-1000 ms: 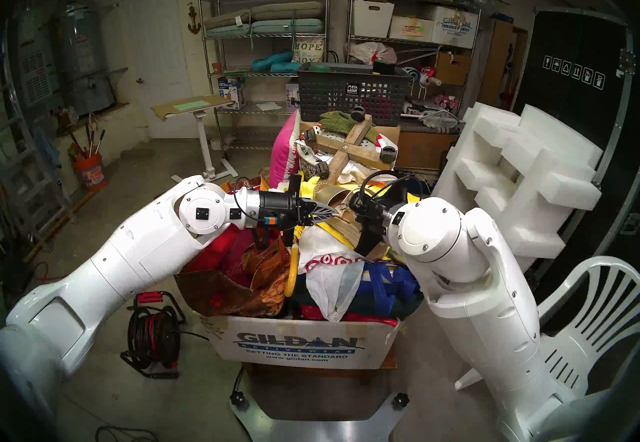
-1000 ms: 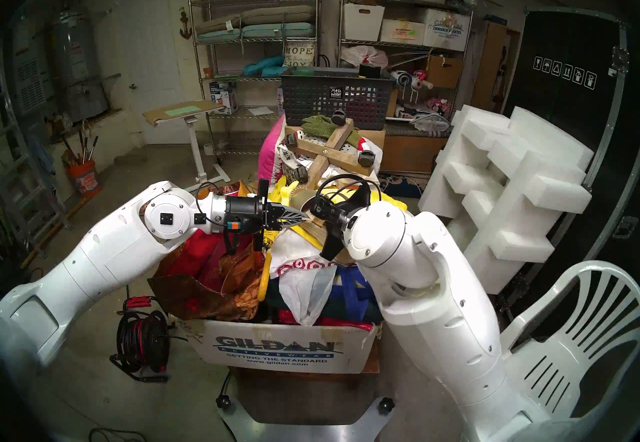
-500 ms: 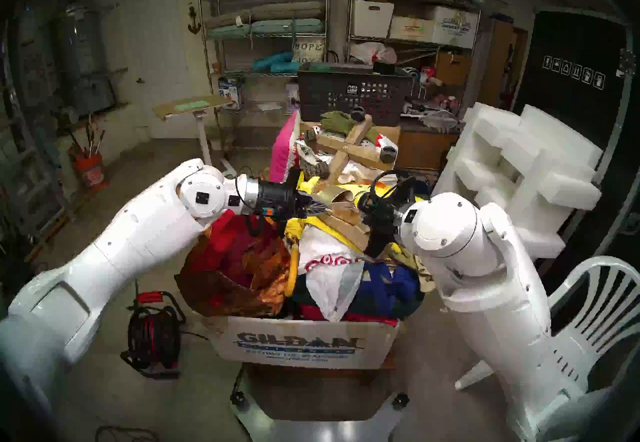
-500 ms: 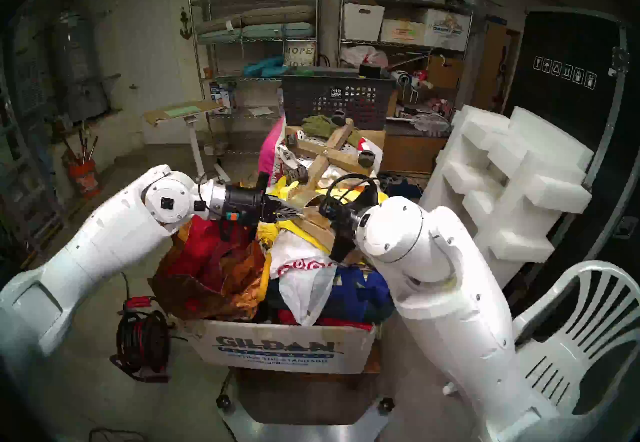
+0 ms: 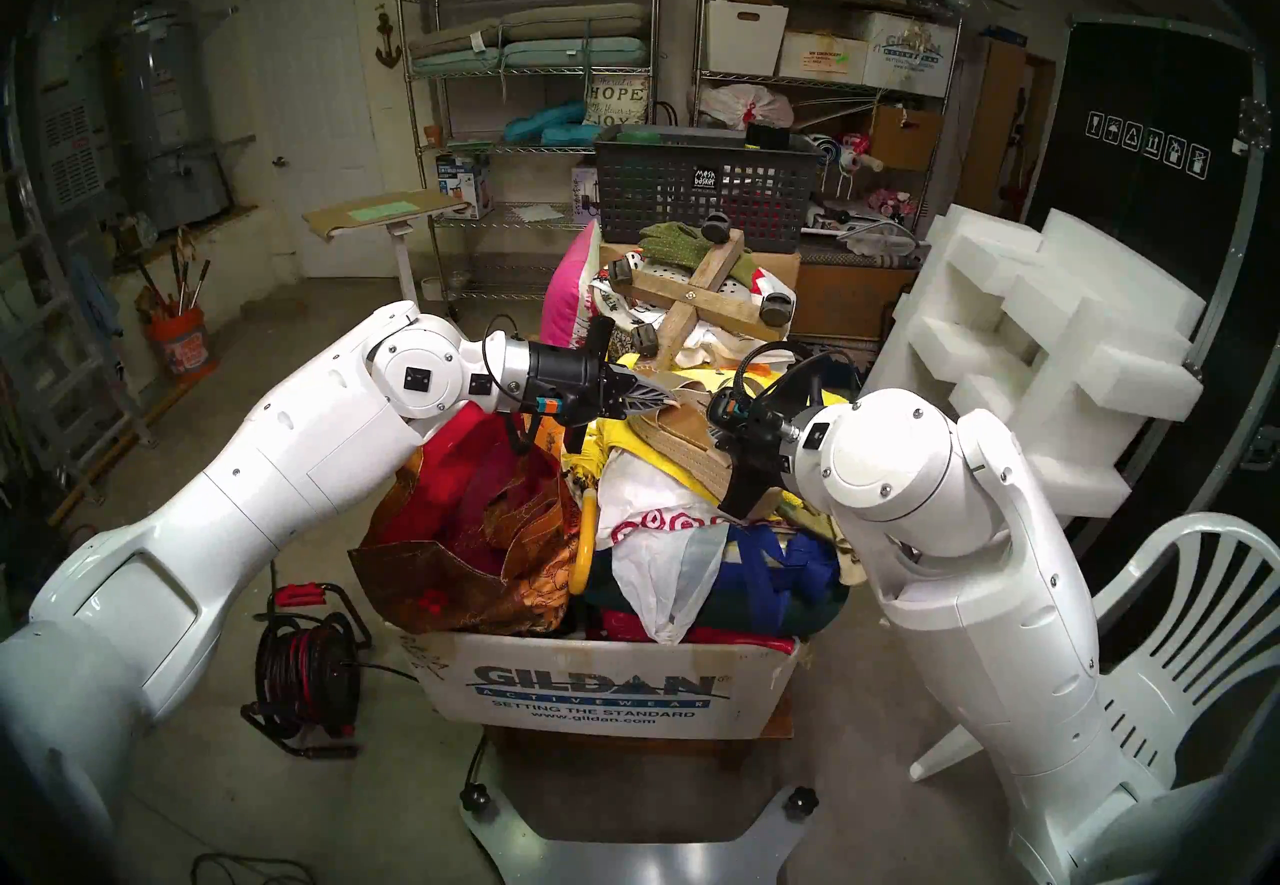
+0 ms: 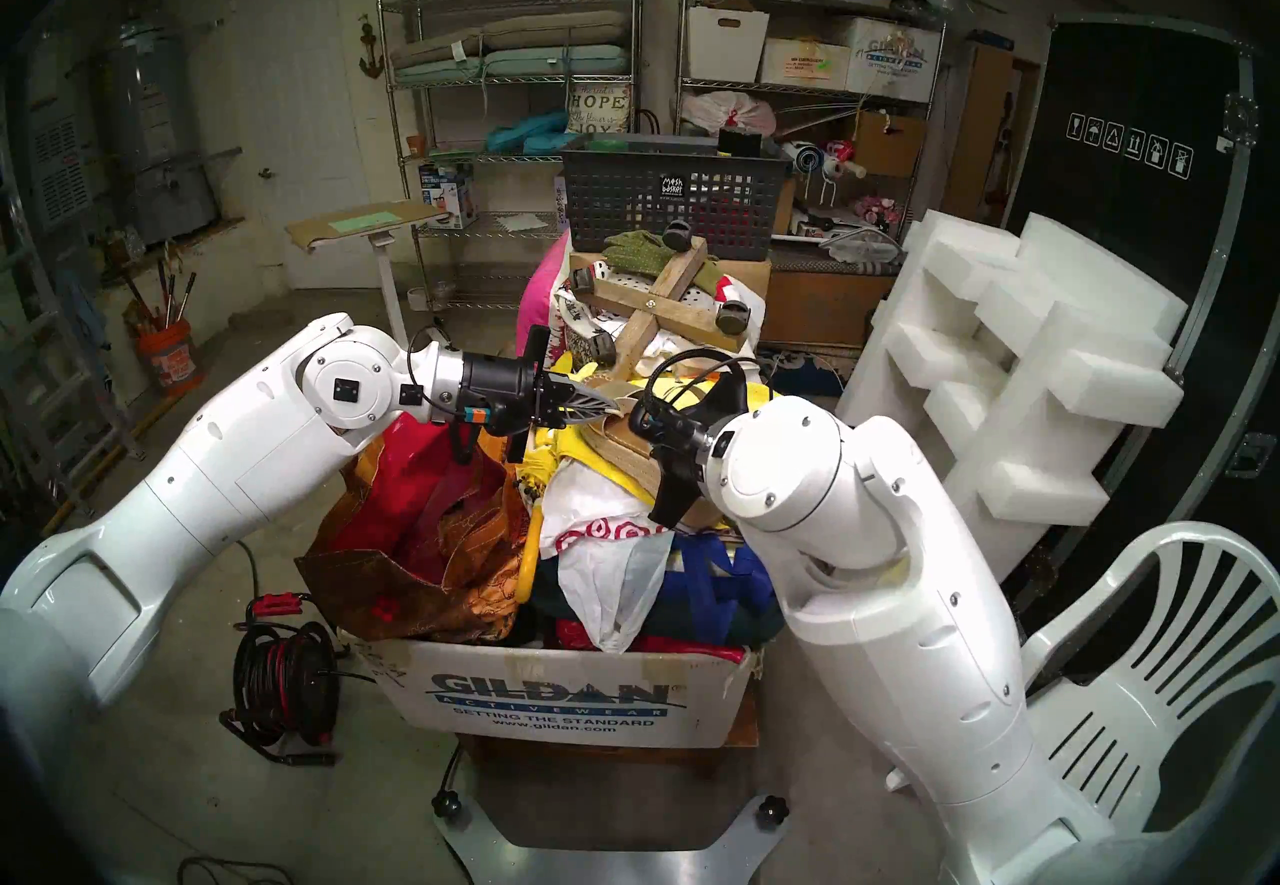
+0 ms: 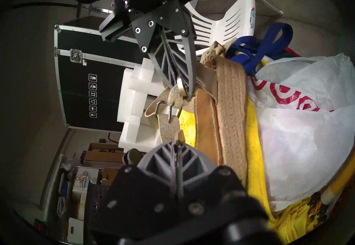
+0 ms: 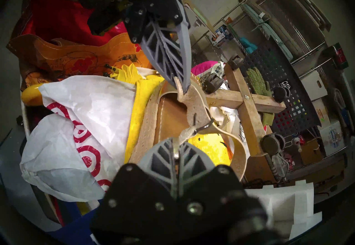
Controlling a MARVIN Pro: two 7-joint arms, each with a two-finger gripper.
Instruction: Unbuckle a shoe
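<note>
Centre-left of the head view, left gripper [image 5: 658,396]: fingers pressed together, pinching the free end of the ankle strap [image 7: 169,125].
Centre, shoe [image 5: 686,447]: lying atop the heaped box [image 5: 602,689], sole edge toward the camera, on yellow cloth [image 5: 616,440] and a white bag with red rings [image 5: 651,530].
Centre of the left wrist view, buckle [image 7: 169,107]: small metal frame and prong on the strap between the two grippers; seemingly not yet fully free.
Right of centre, right gripper [image 7: 183,89]: fingers closed, nipping the short tab beside the buckle.
Handling: probably light; jute sole stiff and rough, strap thin, soft and floppy, buckle small and slick.
Hold: best on the strap either side of the buckle, close in, so the prong can lift clear.
</note>
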